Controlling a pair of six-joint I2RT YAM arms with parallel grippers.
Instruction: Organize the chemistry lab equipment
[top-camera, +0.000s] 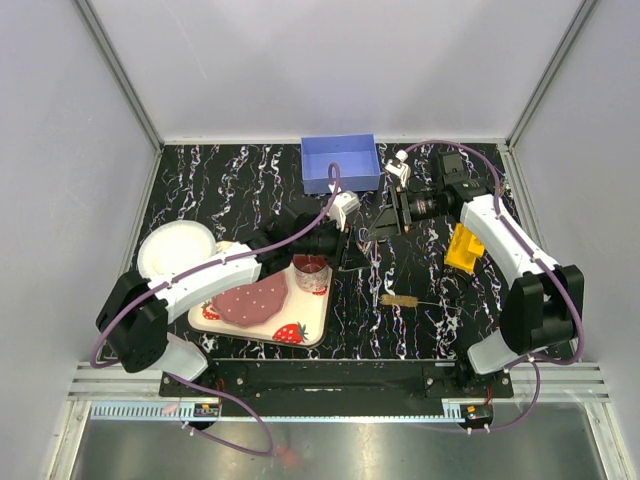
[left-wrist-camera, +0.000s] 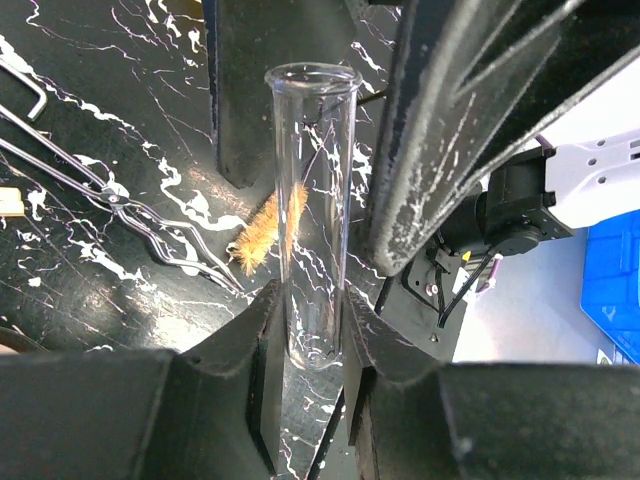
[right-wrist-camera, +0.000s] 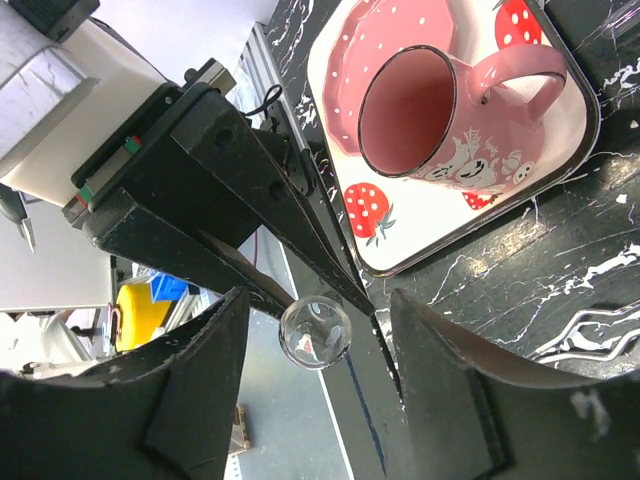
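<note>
The left gripper (left-wrist-camera: 308, 345) is closed on the lower end of a clear glass test tube (left-wrist-camera: 315, 200), one black finger pressed against each side. The tube runs straight out from those fingers, and its open rim reaches in between the fingers of the right gripper (right-wrist-camera: 318, 310). The right gripper is spread wide. In the right wrist view the tube's round end sits midway in the gap, with space on either side and neither finger touching it.

In the top view the two grippers meet nose to nose over the middle of the black white-veined table (top-camera: 220, 190), just right of the strawberry-print tray (top-camera: 300, 330). The tray carries a pink cup (right-wrist-camera: 430, 110) and a pink plate (top-camera: 255, 300).

On the table beneath the tube lie a wire brush with tan bristles (left-wrist-camera: 268, 228) and, to its left in the left wrist view, metal scissor-like forceps (left-wrist-camera: 120, 200). A long yellow rack (top-camera: 464, 247) lies under the right arm. A blue open box (top-camera: 340, 163) stands at the far edge, and a white bowl (top-camera: 175, 250) sits left of the tray.
</note>
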